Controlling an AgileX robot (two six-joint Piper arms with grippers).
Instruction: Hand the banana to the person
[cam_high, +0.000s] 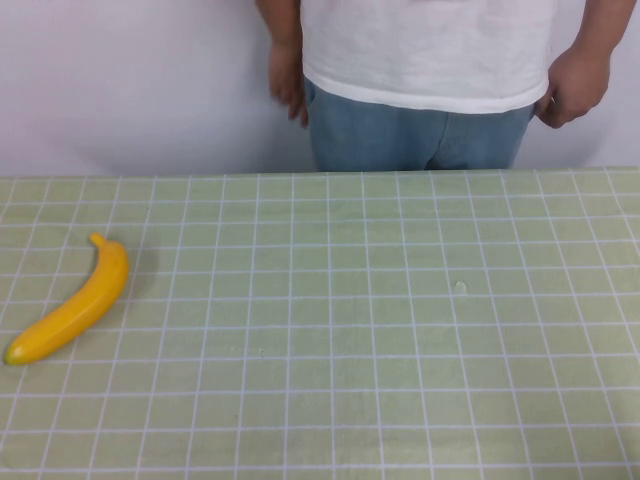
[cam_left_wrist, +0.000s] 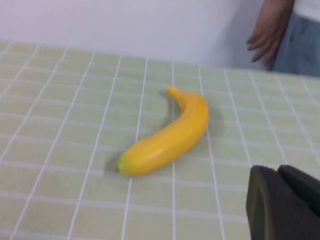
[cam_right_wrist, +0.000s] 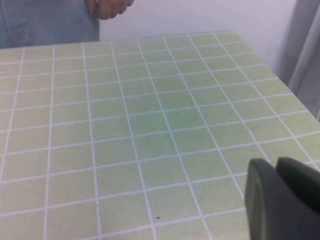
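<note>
High view: the banana (cam_high: 72, 309) lies flat at the left side of the green checked tablecloth (cam_high: 380, 330), stem toward the far edge. The person (cam_high: 430, 80) stands beyond the far edge, arms hanging. Neither arm shows.

Left wrist view: the left gripper (cam_left_wrist: 282, 202) hangs above the cloth near the banana (cam_left_wrist: 170, 136), apart from it; its fingers are shut on nothing.

Right wrist view: the right gripper (cam_right_wrist: 282, 197) hangs over bare cloth; likewise shut.

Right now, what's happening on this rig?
Nothing is held yet. The glossy yellow curved banana lies on the green checked tablecloth, at the robot's left. The person in white T-shirt and jeans stands behind the table, hands down. The left gripper sits near the banana; the right gripper is over bare cloth.
</note>
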